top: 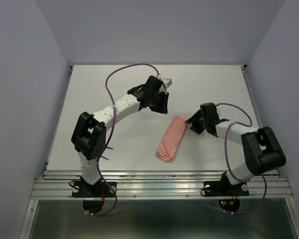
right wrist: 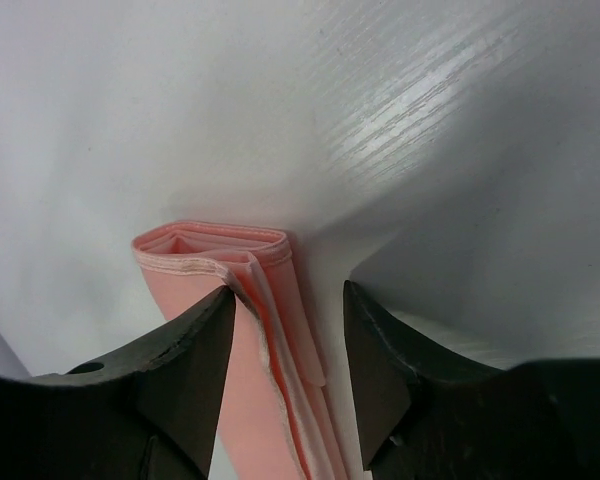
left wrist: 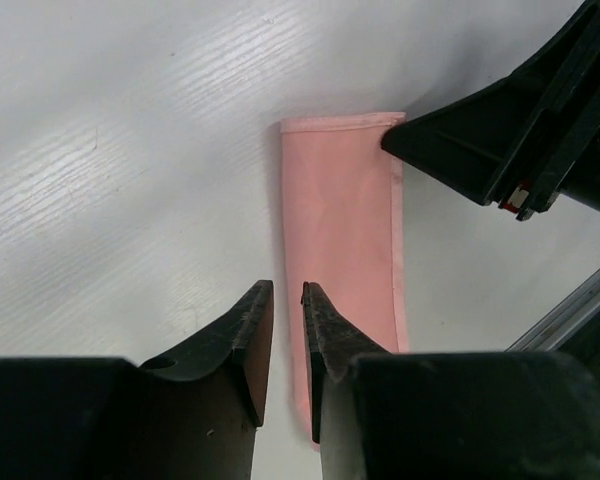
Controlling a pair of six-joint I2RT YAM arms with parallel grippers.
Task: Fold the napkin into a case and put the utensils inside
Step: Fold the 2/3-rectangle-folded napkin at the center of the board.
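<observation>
From above, the napkin (top: pixel 172 139) lies on the white counter (top: pixel 214 89). It is folded into a narrow strip that runs slantwise between the two arms. The left arm (top: pixel 122 107) reaches toward the far middle, and its jaws are off to the left of the strip's far end, apart from it. The right arm (top: pixel 229 132) bends in from the right, with its jaws just beside that far end.

In the left wrist view, the left jaws stand a narrow slit apart with nothing between them, hanging over the long edge of the napkin (left wrist: pixel 340 230). The black tip of the right jaws sits at the strip's far corner.

In the right wrist view, the right jaws stand wide and grip nothing. The layered end of the napkin (right wrist: pixel 255 380) lies under the gap, against one finger (right wrist: pixel 180 360) and clear of the other.
</observation>
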